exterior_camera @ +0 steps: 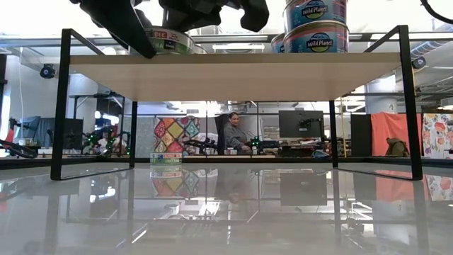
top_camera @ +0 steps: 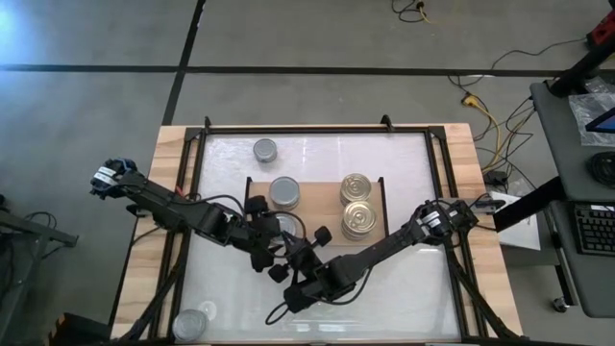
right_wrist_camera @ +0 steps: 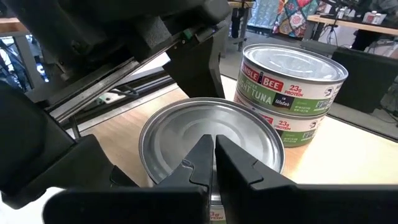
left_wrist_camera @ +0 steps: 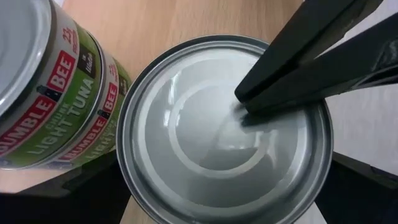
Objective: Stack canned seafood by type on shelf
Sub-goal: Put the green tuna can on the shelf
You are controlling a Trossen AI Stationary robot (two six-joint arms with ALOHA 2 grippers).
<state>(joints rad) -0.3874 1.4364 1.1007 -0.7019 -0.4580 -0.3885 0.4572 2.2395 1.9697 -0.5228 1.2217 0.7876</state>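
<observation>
A silver-topped can (left_wrist_camera: 205,155) of the canned seafood stands on the shelf (top_camera: 317,207), at its near left. Just beyond it is a stack of two green-labelled tuna cans (right_wrist_camera: 292,93) with silver tops. My left gripper (left_wrist_camera: 224,208) is open, one finger on each side of the near can. My right gripper (right_wrist_camera: 211,149) is shut, its tips down on that can's top. Gold-topped cans (top_camera: 357,202) stand on the shelf's right part, and the low view shows one pile two high (exterior_camera: 315,25). My right gripper presses its shut fingertips (left_wrist_camera: 249,106) on the can's flat top (right_wrist_camera: 208,127), near the middle. The fingers come slanting slightly down from the table's near right. The can rests upright on the shelf. My left gripper flanks the can's wall; whether its fingers touch it, I cannot tell.
One silver can (top_camera: 265,150) stands on the white tabletop beyond the shelf, and another can (top_camera: 192,322) sits at the near left corner. Black frame rails (top_camera: 197,192) run along the table's sides. A person (exterior_camera: 233,134) sits in the room far behind.
</observation>
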